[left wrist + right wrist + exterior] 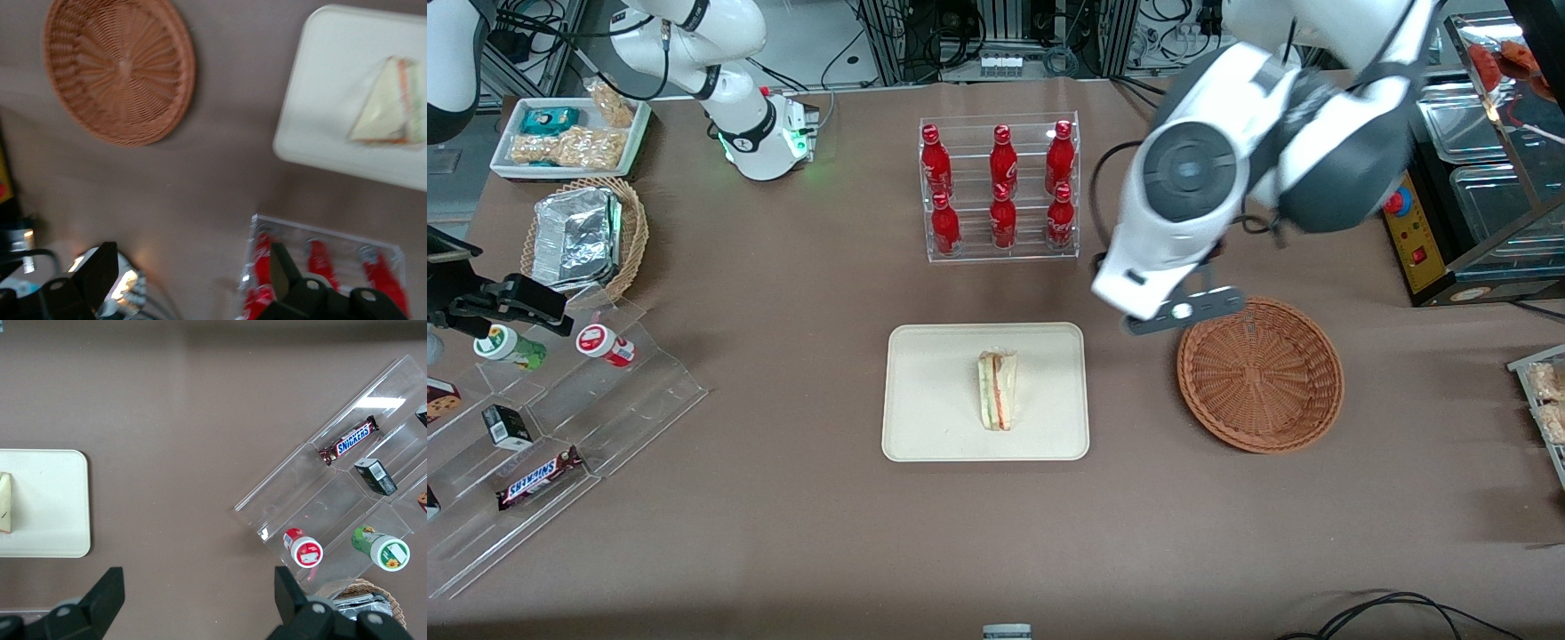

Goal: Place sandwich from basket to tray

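Sandwich (pixel 997 389) delivered, lying near the middle of the cream tray (pixel 925 427).

Wrapped wedge resting flat, well apart from the reddish-brown wicker basket (pixel 1261 374), now holding nothing. Gripper (pixel 193 277) spread wide and carrying nothing, raised over bare table between basket and cola-bottle rack (pixel 1000 188). Placement judged done; nothing left but parking the arm.

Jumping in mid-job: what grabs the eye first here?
The sandwich lies on the cream tray mid-table, and the reddish basket beside it holds nothing. The gripper hangs high between the basket and the rack of red bottles, jaws open and holding nothing.
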Robot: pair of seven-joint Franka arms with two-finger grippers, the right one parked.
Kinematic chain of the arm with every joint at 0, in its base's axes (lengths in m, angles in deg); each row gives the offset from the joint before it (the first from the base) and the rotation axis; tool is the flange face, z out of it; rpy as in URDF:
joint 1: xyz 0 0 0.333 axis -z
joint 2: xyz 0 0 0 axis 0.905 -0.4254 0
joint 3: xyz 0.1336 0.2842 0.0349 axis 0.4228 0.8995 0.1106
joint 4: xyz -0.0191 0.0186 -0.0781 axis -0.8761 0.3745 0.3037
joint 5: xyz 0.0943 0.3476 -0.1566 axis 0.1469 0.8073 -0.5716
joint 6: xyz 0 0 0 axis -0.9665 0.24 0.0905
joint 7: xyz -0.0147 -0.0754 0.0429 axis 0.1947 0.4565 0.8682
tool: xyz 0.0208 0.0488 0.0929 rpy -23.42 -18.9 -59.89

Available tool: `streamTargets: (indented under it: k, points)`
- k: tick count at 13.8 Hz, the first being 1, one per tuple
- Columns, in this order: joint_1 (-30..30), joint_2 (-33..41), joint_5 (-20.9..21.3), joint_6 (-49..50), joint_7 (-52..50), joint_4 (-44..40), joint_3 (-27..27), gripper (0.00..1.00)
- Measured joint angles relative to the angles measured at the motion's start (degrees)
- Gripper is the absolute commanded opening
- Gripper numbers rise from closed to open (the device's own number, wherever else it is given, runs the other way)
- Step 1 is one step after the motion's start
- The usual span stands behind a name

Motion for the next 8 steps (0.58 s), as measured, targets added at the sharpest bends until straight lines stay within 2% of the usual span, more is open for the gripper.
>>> streamTargets:
  k: [4, 8]
  points:
    - [-13.7, 9.3, -0.9, 3.6, 11.1, 8.2, 0.3, 1.00]
    - [-23.4, 16.5, -3.6, 2.4, 13.9, 17.2, 0.5, 1.00]
